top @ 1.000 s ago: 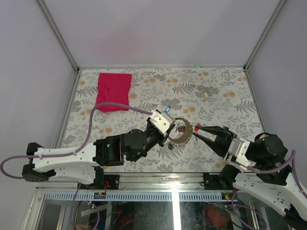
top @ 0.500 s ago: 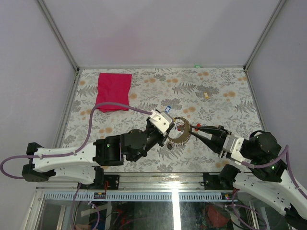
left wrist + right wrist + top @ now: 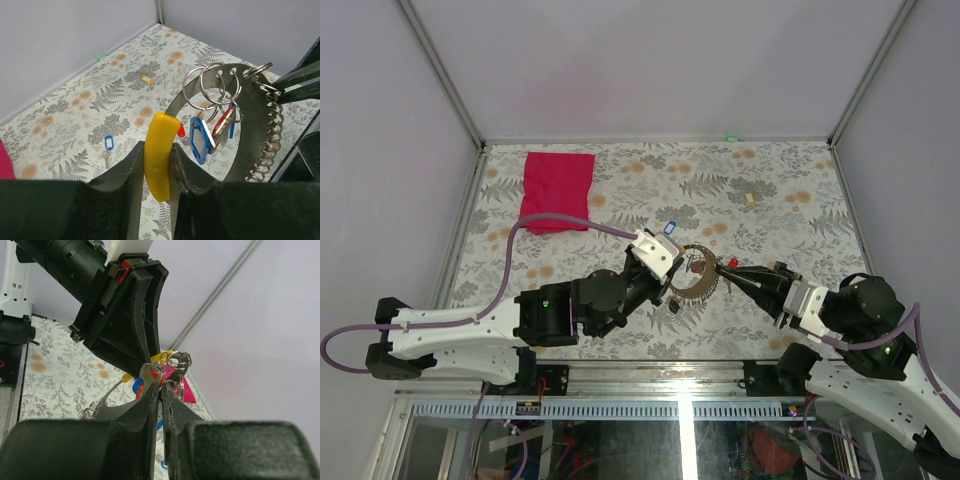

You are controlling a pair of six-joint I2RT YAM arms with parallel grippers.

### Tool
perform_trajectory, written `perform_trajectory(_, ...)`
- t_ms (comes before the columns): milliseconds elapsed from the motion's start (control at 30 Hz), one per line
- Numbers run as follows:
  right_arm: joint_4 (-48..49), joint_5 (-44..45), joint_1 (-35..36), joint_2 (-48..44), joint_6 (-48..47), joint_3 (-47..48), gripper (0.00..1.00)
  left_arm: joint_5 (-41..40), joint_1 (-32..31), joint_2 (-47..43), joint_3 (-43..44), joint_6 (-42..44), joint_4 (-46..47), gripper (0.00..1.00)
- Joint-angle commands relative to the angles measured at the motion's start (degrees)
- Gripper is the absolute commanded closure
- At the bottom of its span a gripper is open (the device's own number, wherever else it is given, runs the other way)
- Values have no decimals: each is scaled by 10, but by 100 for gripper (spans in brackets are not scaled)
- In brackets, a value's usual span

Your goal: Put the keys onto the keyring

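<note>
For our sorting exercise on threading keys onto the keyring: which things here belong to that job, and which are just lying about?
Job: keyring, blue tag hanging on it; the ring's yellow grip clamped in left hand; loose red-tagged key; loose blue-tagged key; loose yellow key tag.
Lying about: red cloth.

No word, number or brand can be read in any view. Among the keys (image 3: 215, 131) hanging at the ring, the blue tag (image 3: 199, 140) has a pale window, but no writing is visible on it. The other tags are too small to tell.
</note>
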Motion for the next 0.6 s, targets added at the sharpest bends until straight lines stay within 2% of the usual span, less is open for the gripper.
perform_trajectory(0, 31, 26, 0, -12, 11, 1, 91, -9, -3, -14, 21, -11, 26, 100)
perform_trajectory(567, 29, 47, -1, -19, 14, -7, 88, -5, -2, -15, 20, -8, 25, 100)
